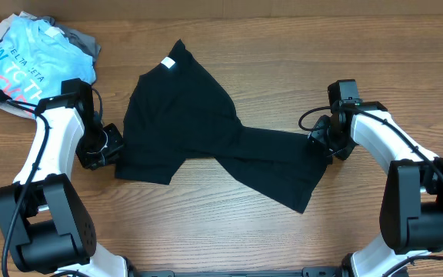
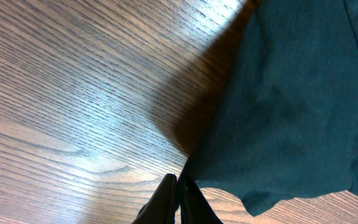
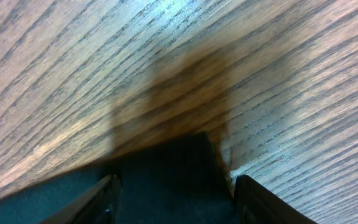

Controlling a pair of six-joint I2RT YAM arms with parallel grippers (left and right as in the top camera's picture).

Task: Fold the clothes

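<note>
Grasp step, pre-fold; black T-shirt [image 1: 183, 115] lies twisted mid table [image 1: 229, 231]; left gripper [image 2: 178, 190] closed at shirt's left edge, apparently pinching hem; right gripper [image 3: 176, 190] apart, straddling shirt's right corner, not yet clamped; next: right needs firm pinch, then even lift w/ both.

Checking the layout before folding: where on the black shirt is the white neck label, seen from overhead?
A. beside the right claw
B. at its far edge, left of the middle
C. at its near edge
B: the label lies at the far edge of the black shirt, left of middle.
</note>
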